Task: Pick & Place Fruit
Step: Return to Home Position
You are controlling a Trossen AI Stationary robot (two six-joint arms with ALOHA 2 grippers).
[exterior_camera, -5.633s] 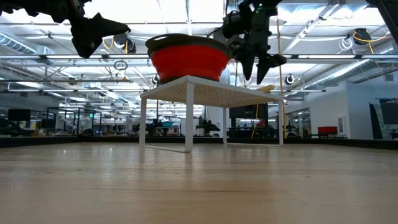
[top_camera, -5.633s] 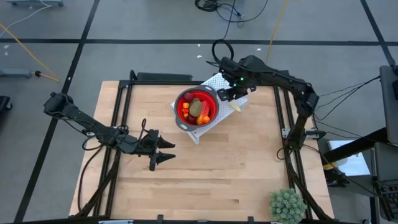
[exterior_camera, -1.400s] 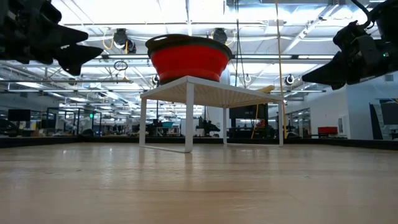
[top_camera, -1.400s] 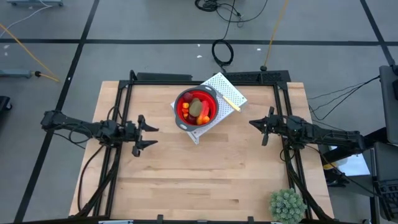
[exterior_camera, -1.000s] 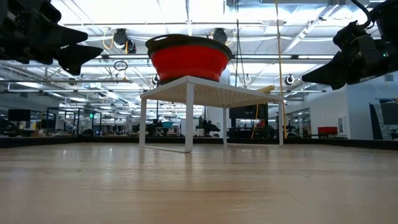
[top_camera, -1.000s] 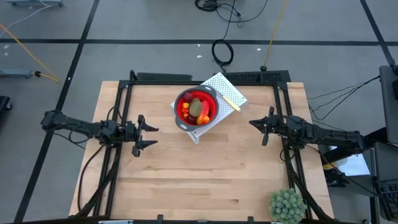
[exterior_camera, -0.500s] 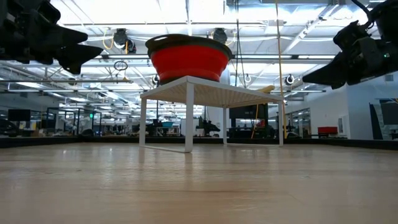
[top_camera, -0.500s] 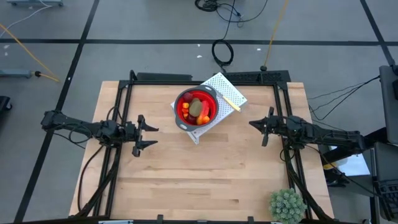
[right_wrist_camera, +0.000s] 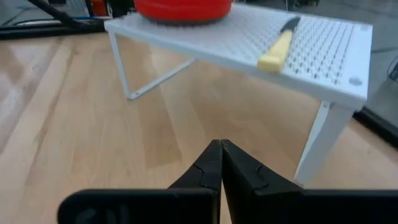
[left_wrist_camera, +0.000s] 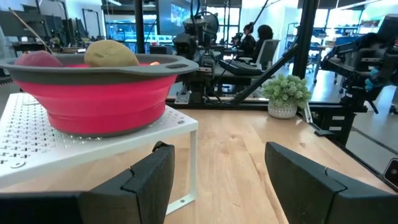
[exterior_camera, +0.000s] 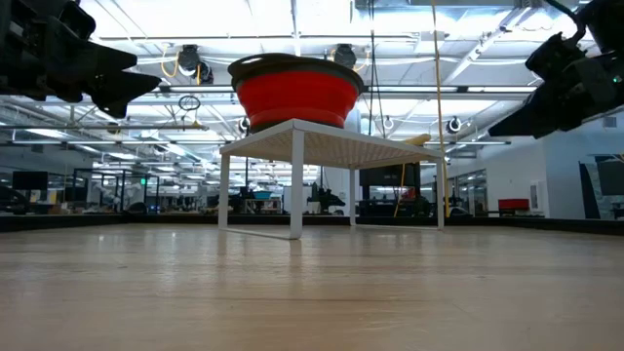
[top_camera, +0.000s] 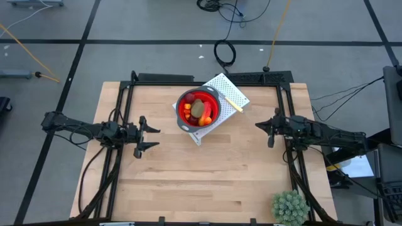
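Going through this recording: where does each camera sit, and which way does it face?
High: above the table, looking straight down; left tool open and right tool shut, either side of the white shelf.
Low: at table-top height, level toward the shelf's legs and the red bowl; both tools at the upper corners.
Left wrist: faces the bowl and its fruit; own fingers spread.
Right wrist: faces the knife on the shelf; own fingers pressed together.
Shared: all four show the shelf and bowl.
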